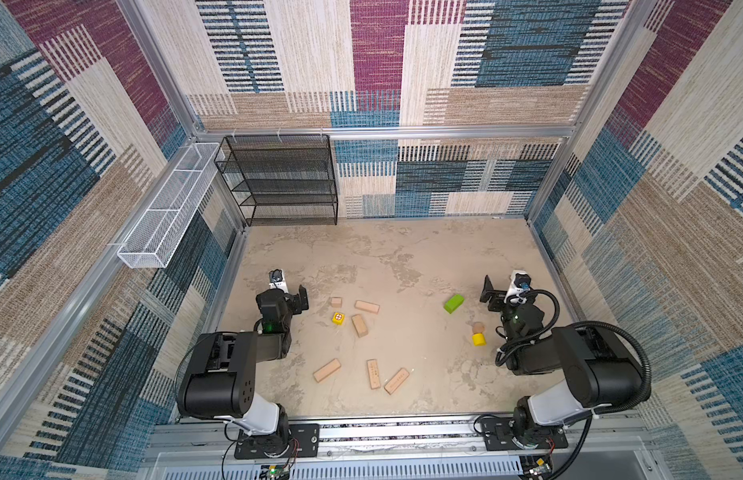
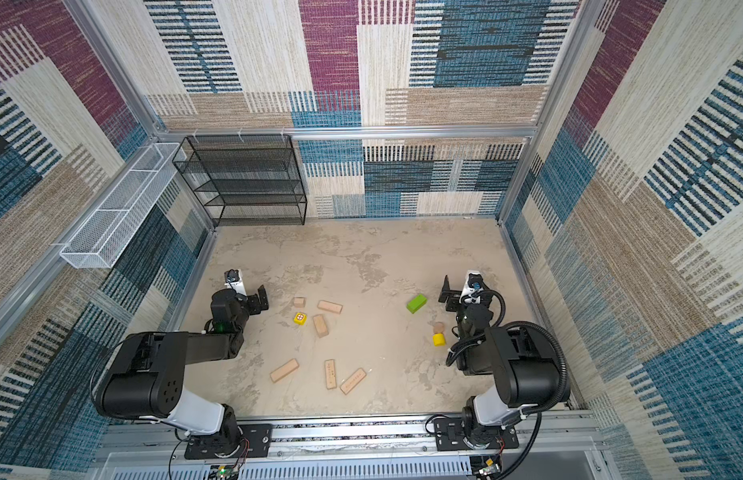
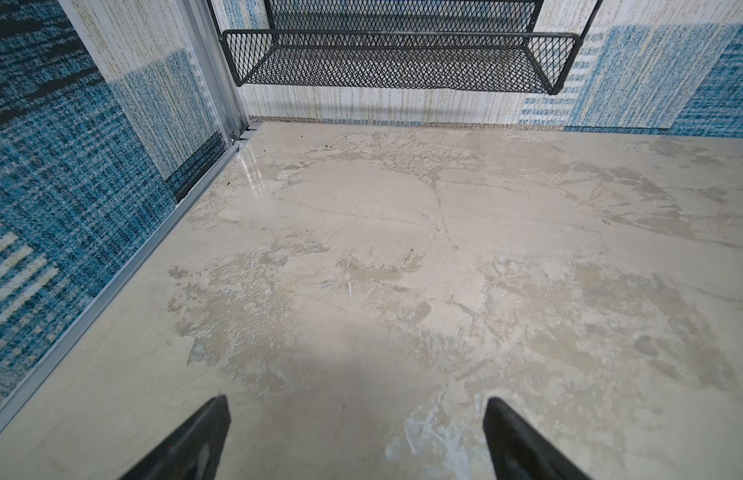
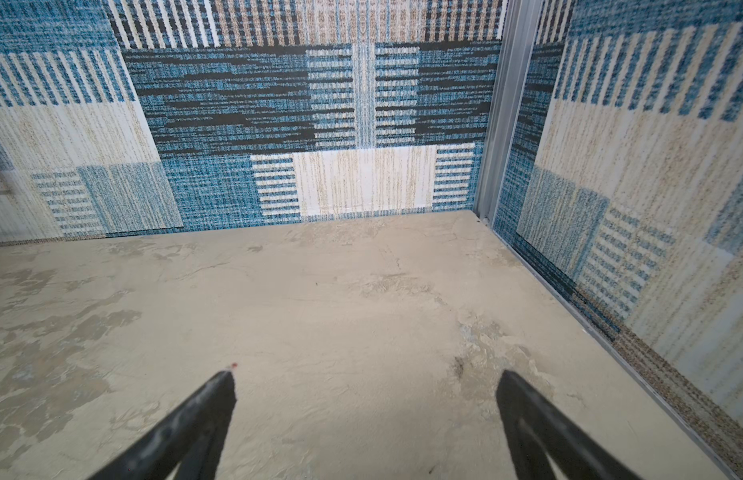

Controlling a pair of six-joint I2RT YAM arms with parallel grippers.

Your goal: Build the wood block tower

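— Grippers first: how do they stand?

— Both wide apart. The left gripper has its jaws spread with only bare table between them, and it holds nothing. The right gripper is the same, with jaws parted over bare surface and nothing in them.

— Where are they?

— In both top views each keeps to its own side of the table, the left near the left wall and the right near the right wall.

— Which blocks lie nearest?

— Just right of the left gripper there is a loose cluster: a small tan cube, a yellow cube with a red mark on top, a tan brick and a second tan brick. Near the right gripper the green oblong lies flat. Closer to the front, a tan round piece sits just beside a yellow cylinder.

— And the rest?

— Three more tan bricks lie flat toward the front, between the arms. All the wood blocks rest singly on the table.

— Farther out?

— A black mesh shelf stands at the back left, and a white wire basket hangs on the left wall.
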